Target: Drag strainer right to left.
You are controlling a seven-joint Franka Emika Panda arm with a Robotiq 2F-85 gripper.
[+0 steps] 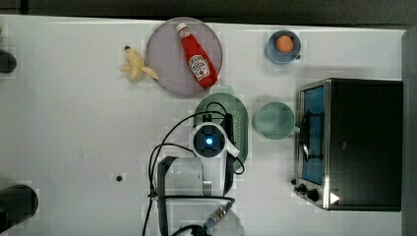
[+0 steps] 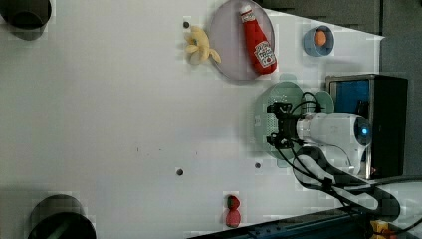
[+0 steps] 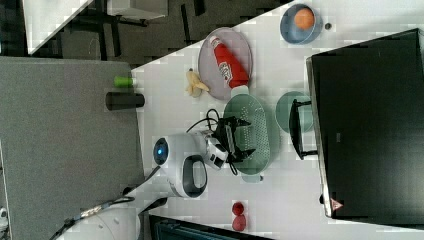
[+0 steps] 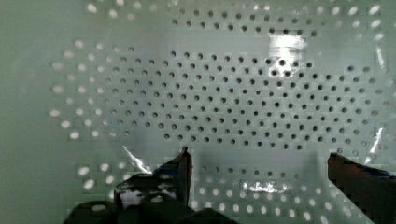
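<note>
The strainer sits on the white tabletop near the middle of the top view, its long axis running up and down in that view. Its upper end lies just beside the rim of the lilac plate, which carries a red ketchup bottle; whether the strainer's tab touches the plate I cannot tell. On the top view's right, the round green cup stands just beside the strainer, and beyond the cup is the black toaster oven with its door side facing the cup. A blue bowl with an orange ball sits above the oven near the tabletop's far edge, and a yellow banana toy lies just to the plate's left in the top view.

The gripper hangs over the strainer's bowl with its fingers spread wide, nothing between them. In the wrist view the two dark fingertips stand well apart against the perforated floor of the strainer.

To the top view's left of the strainer the tabletop is a broad bare stretch, marked by a small dark dot, with dark cylinders only at the far left edge. In the left view a red strawberry toy lies near the tabletop's lower edge, well apart from the strainer.
</note>
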